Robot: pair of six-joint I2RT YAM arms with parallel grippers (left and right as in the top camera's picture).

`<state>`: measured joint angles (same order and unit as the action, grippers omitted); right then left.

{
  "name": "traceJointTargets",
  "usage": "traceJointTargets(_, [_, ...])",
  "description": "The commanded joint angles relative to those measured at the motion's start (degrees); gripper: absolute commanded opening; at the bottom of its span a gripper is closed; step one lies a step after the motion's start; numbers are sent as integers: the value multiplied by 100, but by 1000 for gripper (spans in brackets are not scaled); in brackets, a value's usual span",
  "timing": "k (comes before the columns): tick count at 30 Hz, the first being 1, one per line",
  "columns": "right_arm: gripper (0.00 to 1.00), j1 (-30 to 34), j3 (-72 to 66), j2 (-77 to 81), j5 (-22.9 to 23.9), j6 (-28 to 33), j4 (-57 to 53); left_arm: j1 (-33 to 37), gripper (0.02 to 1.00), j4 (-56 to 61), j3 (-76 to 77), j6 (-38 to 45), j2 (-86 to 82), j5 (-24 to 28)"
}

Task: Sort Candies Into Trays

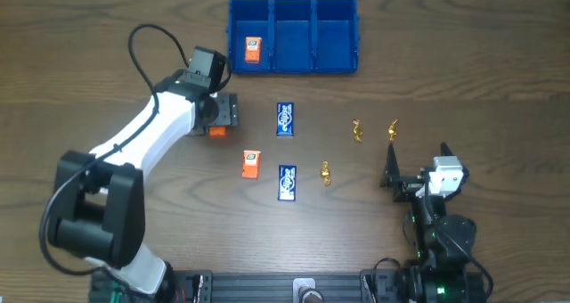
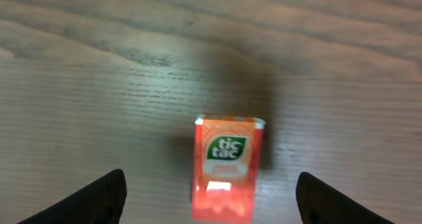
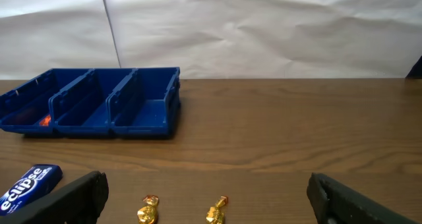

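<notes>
- Left wrist view: an orange box (image 2: 227,168) lies flat on the table (image 2: 99,85). It sits between the wide-set fingers of the left gripper (image 2: 211,181), and neither finger touches it.
- Position, top view: this box is at 9 o'clock from the upper blue pack (image 1: 285,118) and at 7 o'clock from the tray (image 1: 294,69).
- Appearance: a small orange rectangular case with a pale rim at one end, a green oval label on its face and a glossy sheen.
- Handling (judged): probably light, stiff and smooth-walled, so liable to slip or pivot. It is not fragile.
- Hold (judged): pinch across the two long sides near mid-length, with the fingers low to the table.
- Other items: a second orange box (image 1: 252,164) lies on the table at 6 o'clock from the tray. A third orange box (image 1: 253,50) lies in the tray's left compartment.
- Right gripper (image 3: 204,184): spread wide and holding nothing, at 4 o'clock on the table, near the gold candies (image 3: 148,211).
</notes>
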<state>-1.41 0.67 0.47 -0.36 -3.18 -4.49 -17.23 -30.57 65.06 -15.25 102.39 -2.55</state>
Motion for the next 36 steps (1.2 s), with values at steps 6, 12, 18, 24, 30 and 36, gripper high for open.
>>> traceJointTargets(6, [998,13,-22,-31,22,70,-22,-4,669,44,66,-39,608,214])
traceJointTargets(12, [998,13,-22,-31,22,68,-22,-4,573,70,66,-42,708,260])
traceJointTargets(18, [998,13,-22,-31,22,68,-22,-4,441,85,66,-39,798,262])
traceJointTargets(24, [998,13,-22,-31,22,70,-22,-4,261,79,109,-74,573,374])
traceJointTargets(30, [998,13,-22,-31,22,70,-22,-450,261,-286,2284,83,-271,-411])
traceJointTargets(36, [998,13,-22,-31,22,68,-22,-411,281,-907,4881,149,1545,-374])
